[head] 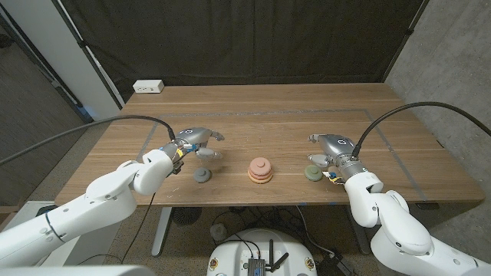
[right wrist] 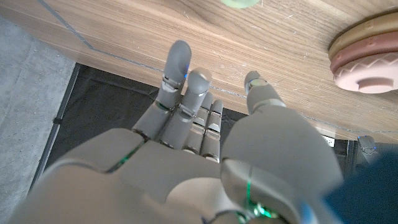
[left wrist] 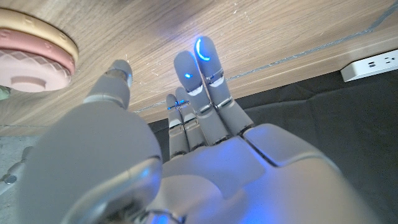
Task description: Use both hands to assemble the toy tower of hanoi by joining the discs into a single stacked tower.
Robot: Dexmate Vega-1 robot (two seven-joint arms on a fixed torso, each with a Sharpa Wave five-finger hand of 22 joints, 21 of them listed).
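While unheld, stack [head: 260,170] between hands.

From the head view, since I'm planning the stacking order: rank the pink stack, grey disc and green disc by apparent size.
1. Pink stack, clearly largest.
2. Green disc and grey disc look about alike; the right hand hangs close over the green one, so I won't rank them.

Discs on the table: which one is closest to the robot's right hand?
The green disc, lying just beside the right hand. The grey disc sits across by the left hand.
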